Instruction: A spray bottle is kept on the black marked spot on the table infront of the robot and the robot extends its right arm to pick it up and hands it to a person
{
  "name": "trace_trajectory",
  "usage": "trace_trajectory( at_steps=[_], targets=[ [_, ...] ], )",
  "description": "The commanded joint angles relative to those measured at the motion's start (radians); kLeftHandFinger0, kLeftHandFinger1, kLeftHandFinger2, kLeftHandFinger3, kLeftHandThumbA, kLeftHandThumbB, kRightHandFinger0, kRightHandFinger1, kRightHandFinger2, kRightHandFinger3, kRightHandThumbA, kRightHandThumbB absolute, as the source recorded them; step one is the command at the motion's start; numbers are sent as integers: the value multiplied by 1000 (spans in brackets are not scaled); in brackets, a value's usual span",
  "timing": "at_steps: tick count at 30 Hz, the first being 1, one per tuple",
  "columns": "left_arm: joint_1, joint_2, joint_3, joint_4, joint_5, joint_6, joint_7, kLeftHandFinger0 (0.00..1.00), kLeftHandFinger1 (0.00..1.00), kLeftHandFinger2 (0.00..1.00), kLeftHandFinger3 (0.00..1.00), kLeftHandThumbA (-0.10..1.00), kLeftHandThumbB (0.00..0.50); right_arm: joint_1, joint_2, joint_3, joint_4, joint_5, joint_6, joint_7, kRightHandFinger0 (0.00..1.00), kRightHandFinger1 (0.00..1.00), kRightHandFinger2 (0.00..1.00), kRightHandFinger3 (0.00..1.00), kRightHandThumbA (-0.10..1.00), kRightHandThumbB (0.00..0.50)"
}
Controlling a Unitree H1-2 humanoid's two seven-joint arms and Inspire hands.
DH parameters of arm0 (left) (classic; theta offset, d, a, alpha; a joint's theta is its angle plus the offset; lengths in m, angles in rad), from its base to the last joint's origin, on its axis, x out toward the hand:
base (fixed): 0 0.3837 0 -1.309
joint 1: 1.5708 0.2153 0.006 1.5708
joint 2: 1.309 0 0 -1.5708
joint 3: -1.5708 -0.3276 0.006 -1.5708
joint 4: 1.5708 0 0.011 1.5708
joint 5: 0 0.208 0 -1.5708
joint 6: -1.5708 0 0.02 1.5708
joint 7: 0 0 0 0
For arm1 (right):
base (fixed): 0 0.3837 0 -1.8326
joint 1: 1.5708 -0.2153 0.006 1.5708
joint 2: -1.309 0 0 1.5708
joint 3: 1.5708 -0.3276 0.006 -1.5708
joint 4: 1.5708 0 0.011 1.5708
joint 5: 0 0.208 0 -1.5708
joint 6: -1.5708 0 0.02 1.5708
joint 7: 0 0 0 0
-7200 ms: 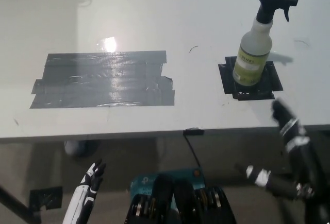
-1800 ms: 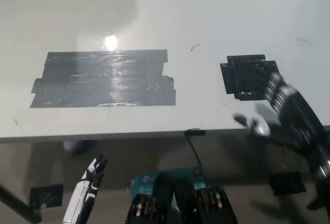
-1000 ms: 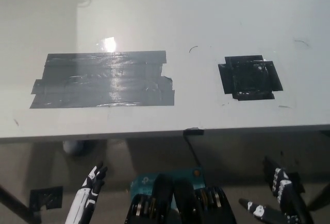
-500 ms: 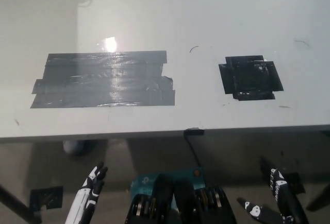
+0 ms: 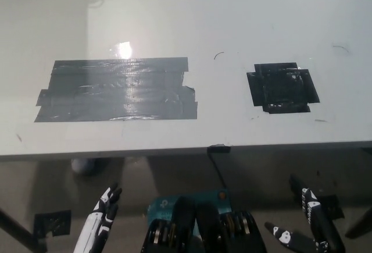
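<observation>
We are hanging our empty, spread black right hand (image 5: 311,227) and white left hand (image 5: 99,224) below the white counter (image 5: 232,14), near its small black tape square (image 5: 283,88) and wide grey tape patch (image 5: 116,89).

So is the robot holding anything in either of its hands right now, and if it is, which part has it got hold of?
Nothing is held. The black right hand hangs open below the table edge, and the white left hand rests open at lower left.

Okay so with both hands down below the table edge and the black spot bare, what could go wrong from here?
1. The right hand hangs open close under the table edge; raised straight up for another reach, it could strike the rim.
2. The small black spot holds no bottle, so a repeated reach would probably close on nothing.
3. The left hand rests low beside the robot, near the table leg; an outward swing might clip it.
</observation>
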Motion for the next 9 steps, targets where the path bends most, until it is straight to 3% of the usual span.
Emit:
trace_trajectory(
  at_steps=[1,9],
  targets=[
    [14,10,-6,-30,11,-21,3,1000,1000,1000,1000,1000,311,-3,-13,4,-16,-15,-37,-7,1000,1000,1000,1000,838,327],
    [15,6,3,-28,8,-21,11,1000,1000,1000,1000,1000,311,-12,-14,-3,-11,1,-39,-2,1000,1000,1000,1000,829,317]
  ],
)
